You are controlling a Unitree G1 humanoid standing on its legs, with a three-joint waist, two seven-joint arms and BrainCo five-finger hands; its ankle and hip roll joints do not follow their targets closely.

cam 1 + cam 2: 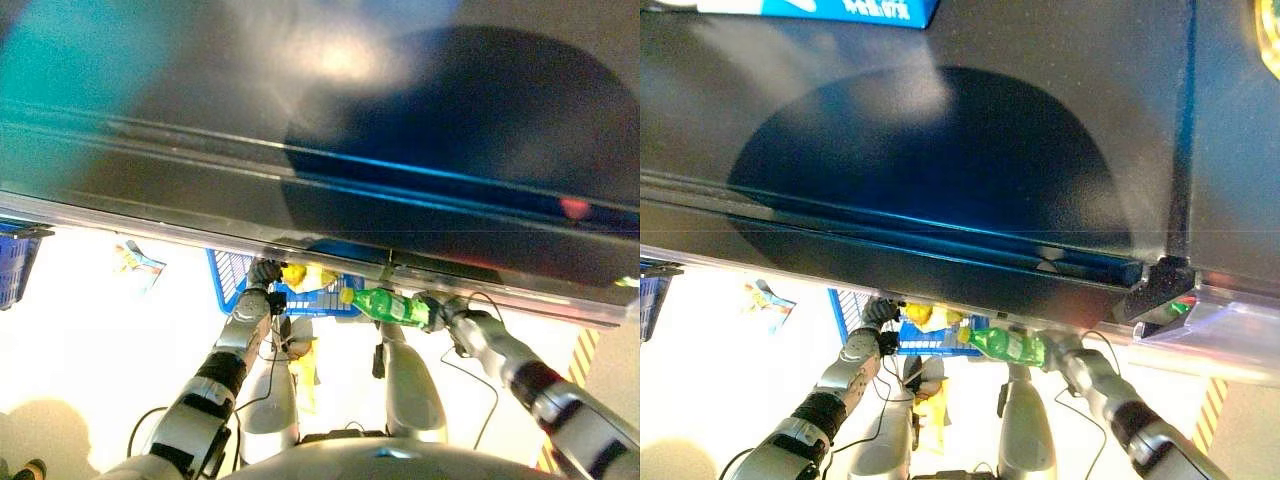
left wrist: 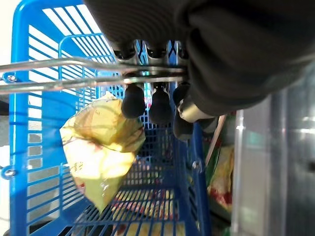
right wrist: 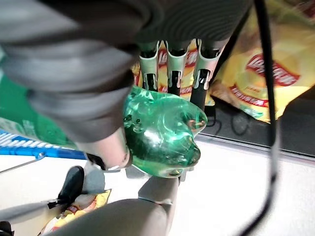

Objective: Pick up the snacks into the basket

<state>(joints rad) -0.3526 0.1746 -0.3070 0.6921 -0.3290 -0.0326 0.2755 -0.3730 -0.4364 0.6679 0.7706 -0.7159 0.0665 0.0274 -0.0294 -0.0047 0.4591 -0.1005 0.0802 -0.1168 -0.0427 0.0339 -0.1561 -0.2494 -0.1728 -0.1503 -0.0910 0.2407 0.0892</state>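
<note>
A blue wire basket [image 1: 228, 275] hangs below the dark shelf edge, and my left hand [image 1: 262, 272] is shut on its metal handle [image 2: 59, 73]. Inside the basket lies a yellow snack bag [image 2: 101, 152], with more packets at the bottom. My right hand [image 1: 437, 312] is shut on a green plastic bottle [image 1: 385, 305] with a yellow cap. It holds the bottle level, cap toward the basket's right rim. In the right wrist view the bottle's base [image 3: 162, 132] sits in the curled fingers [image 3: 172, 69], and yellow chip bags [image 3: 275, 78] lie on a shelf behind.
A dark shelf board [image 1: 320, 150] spans the upper part of both eye views. A snack packet [image 1: 138, 262] lies on the pale floor at left, near a second blue basket [image 1: 15, 260]. Another yellow bag [image 1: 305, 375] lies lower down. Striped floor tape [image 1: 575, 360] marks the right.
</note>
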